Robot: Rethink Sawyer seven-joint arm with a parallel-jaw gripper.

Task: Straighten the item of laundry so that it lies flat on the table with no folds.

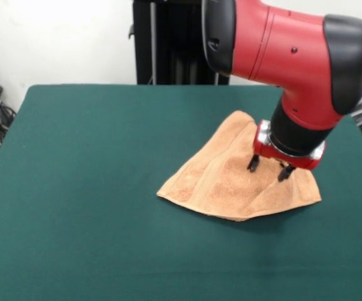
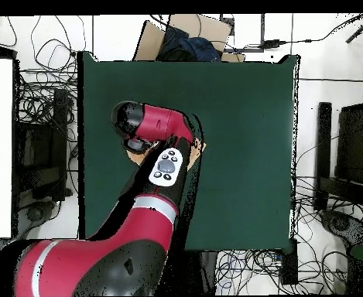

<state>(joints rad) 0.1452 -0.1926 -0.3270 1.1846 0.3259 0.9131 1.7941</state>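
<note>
My pincer [image 1: 270,167] hangs spread, gripping nothing, low over the crumpled towel [image 1: 231,179] on the tabletop [image 1: 93,188], lined up on a fold I'd judge needs pulling flat.

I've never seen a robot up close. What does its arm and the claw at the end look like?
The arm is thick and rounded, glossy red with black caps at the joints. From above, a white oval button panel and a pale band show on it. The gripper has a red base, a silver ring and two short black fingers.
</note>
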